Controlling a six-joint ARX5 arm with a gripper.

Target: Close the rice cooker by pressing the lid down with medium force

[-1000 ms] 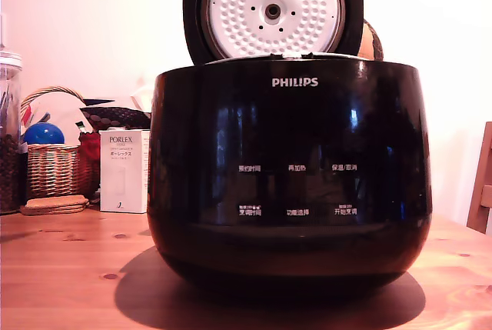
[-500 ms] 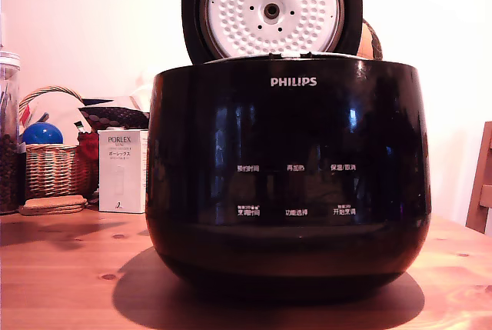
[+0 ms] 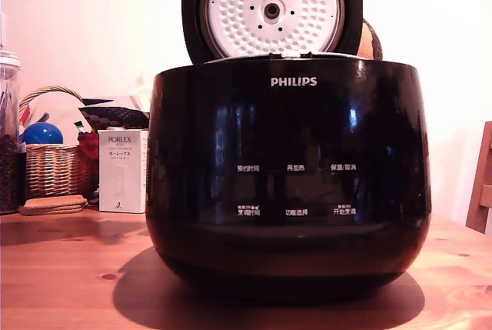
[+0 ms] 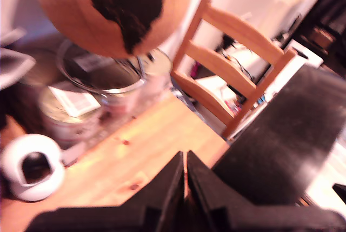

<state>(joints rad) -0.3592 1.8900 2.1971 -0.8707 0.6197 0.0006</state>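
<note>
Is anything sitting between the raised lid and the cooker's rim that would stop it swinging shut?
Nothing visible does. The lid stands upright at the back of the rice cooker, its white inner plate facing forward, and no object shows on the rim. The pot's inside is hidden from this low angle.

We see the rice cooker (image 3: 288, 176), a big glossy black rounded pot with a white PHILIPS logo and small white button labels, standing upright on the wooden table. Its lid (image 3: 272, 10) stands open behind, white dimpled inner plate and grey centre knob facing us.
</note>
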